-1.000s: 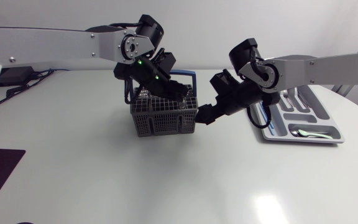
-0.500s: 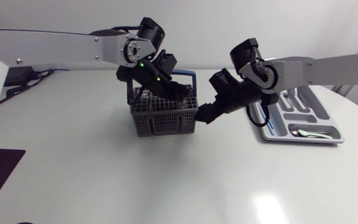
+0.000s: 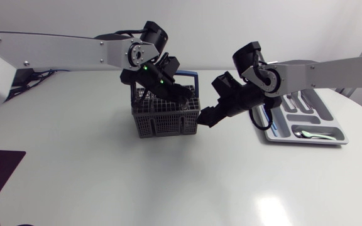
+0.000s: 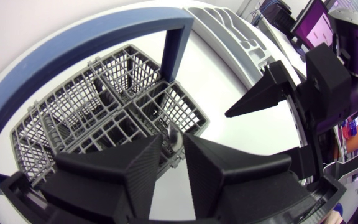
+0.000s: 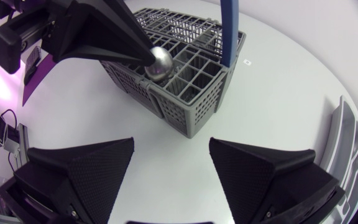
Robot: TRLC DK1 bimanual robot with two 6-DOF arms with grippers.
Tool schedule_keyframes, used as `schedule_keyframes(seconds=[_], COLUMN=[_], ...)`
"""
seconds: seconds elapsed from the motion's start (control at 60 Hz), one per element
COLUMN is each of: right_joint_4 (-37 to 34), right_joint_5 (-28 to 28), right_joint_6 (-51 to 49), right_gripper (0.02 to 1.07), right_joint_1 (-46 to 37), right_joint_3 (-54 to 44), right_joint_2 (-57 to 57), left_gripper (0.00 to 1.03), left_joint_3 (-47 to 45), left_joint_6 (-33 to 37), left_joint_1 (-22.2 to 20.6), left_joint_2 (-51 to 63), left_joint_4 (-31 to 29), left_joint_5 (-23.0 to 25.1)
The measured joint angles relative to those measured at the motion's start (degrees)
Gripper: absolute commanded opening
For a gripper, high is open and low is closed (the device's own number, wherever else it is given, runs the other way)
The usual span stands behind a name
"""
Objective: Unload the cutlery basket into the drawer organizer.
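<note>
Overall: a grey basket (image 3: 162,122) with a blue handle (image 5: 229,34) stands toward the far middle of the table (image 3: 168,182); a grey organizer tray (image 3: 275,130) lies well apart to its right.
Left pincer (image 3: 182,102): down over the basket's right side, fingers nearly together and clamped on a spoon (image 5: 158,63). The right wrist view shows the spoon's rounded bowl at the fingertips, just above the basket's compartments.
Spoon handle: hidden; the left wrist view shows only a dim sliver in the narrow gap between the fingers.
Right pincer (image 5: 171,146): fingers spread wide, holding nothing, just beside the basket's near right corner and not touching it.
Basket contents: not discernible through the mesh; the left arm (image 3: 61,50) covers much of the basket from above.
Tray contents: cutlery in several compartments, with a spoon-like piece (image 3: 310,133) in the near one. The left end is partly hidden by the right arm (image 3: 319,70); the other pieces are too small to identify.
</note>
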Motion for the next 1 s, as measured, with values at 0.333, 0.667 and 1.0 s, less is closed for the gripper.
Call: schedule_keyframes(seconds=[0.333, 0.667, 1.0], right_joint_4=[0.13, 0.39, 0.83], right_joint_5=[0.0, -0.07, -0.22], right_joint_6=[0.0, 0.0, 0.0], right_gripper=[0.9, 0.9, 0.9], right_joint_1=[0.0, -0.63, -0.63], right_joint_3=[-0.09, -0.37, -1.62], right_joint_2=[0.0, -0.02, -0.02], left_gripper=[0.29, 0.29, 0.24], left_joint_3=[0.0, 0.0, 0.0], left_joint_6=[-0.44, -0.59, -0.85], left_joint_1=[-0.81, -1.62, -1.62], left_joint_2=[0.68, 1.84, 1.84], left_joint_4=[1.03, 1.27, 1.49], left_joint_5=[-0.33, -1.33, -2.19])
